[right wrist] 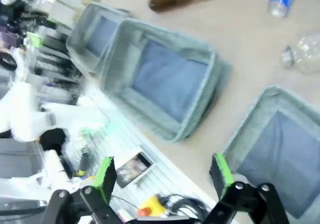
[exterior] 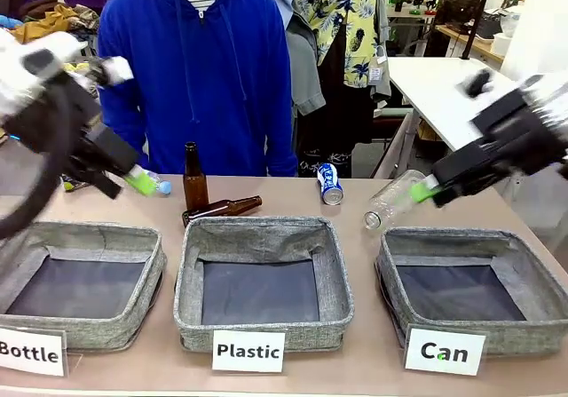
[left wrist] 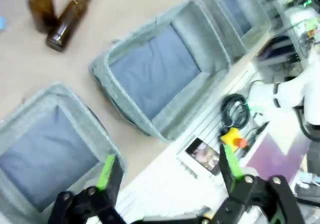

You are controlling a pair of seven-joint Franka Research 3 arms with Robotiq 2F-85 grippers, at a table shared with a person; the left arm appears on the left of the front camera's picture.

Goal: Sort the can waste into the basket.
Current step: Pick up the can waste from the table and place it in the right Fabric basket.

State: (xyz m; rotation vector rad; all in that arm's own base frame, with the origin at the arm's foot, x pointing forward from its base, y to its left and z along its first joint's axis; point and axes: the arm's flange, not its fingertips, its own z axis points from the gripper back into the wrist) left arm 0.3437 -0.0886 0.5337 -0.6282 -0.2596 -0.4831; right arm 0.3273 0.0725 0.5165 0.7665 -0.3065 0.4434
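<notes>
Across the table [exterior: 364, 370] the blue can [exterior: 330, 184] lies near a clear bottle [exterior: 390, 200]. My right end effector [right wrist: 162, 170] and left end effector [left wrist: 165, 165] gape wide, both empty; I fear the right may bump that bottle and roll the can.

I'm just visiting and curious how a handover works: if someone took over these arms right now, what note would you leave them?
Left gripper: jaws open, empty, over the table's left side.
Right gripper: jaws open, empty, high above the table near the Can basket.
Blue and white can: on the table's far side, outside any basket.
A small dark item behind the left arm may be another can; cannot tell.
Can basket: empty.
Done: nothing sorted.
Left: get the can waste into the Can basket.
</notes>
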